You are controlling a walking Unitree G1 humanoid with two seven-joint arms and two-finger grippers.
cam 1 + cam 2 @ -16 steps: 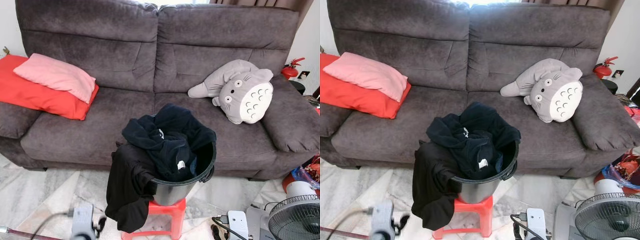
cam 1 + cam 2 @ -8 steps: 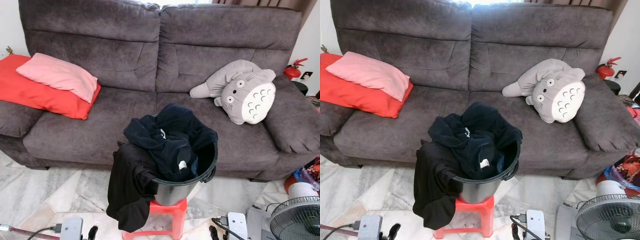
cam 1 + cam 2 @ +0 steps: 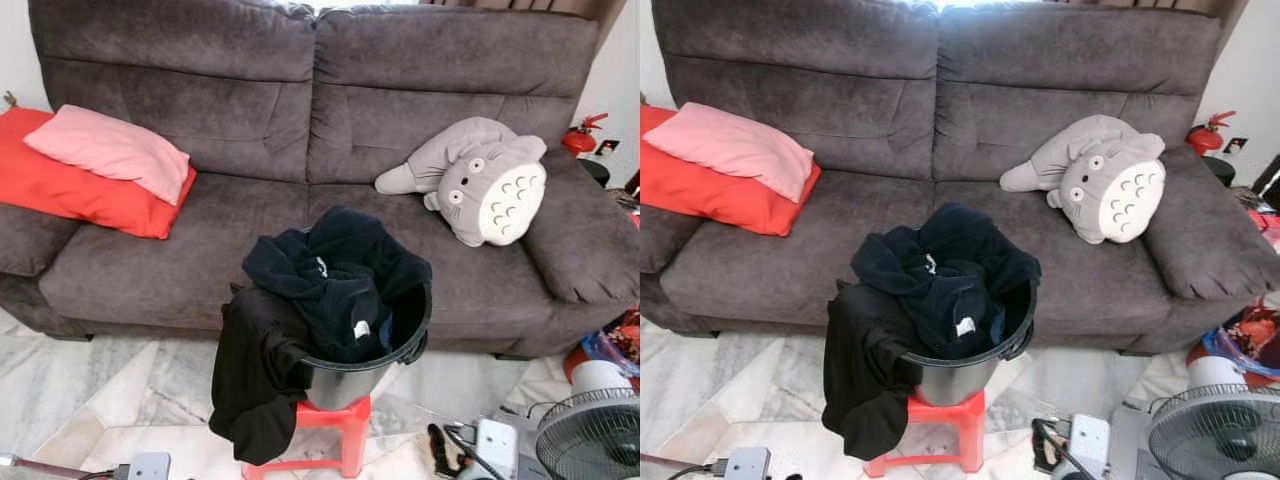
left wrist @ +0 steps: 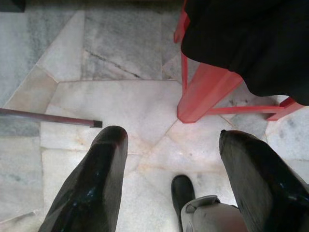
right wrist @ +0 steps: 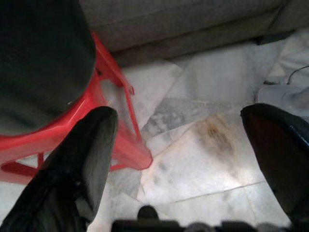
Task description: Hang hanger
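Both claws, left claw (image 4: 169, 145) and right claw (image 5: 178, 140), are spread wide (no legible writing).

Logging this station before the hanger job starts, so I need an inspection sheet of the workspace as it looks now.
Surface: marble tile floor; grey sofa behind.
Job's things: no hanger seen; black clothes heaped in a black bucket on a red stool, one garment draping over the rim.
Clutter: Totoro plush, pink pillow on red cushion.
Grippers: left gripper and right gripper both open, low over the floor beside the stool.
Cables: cable by the right arm.
Surroundings: fan, fire extinguisher.
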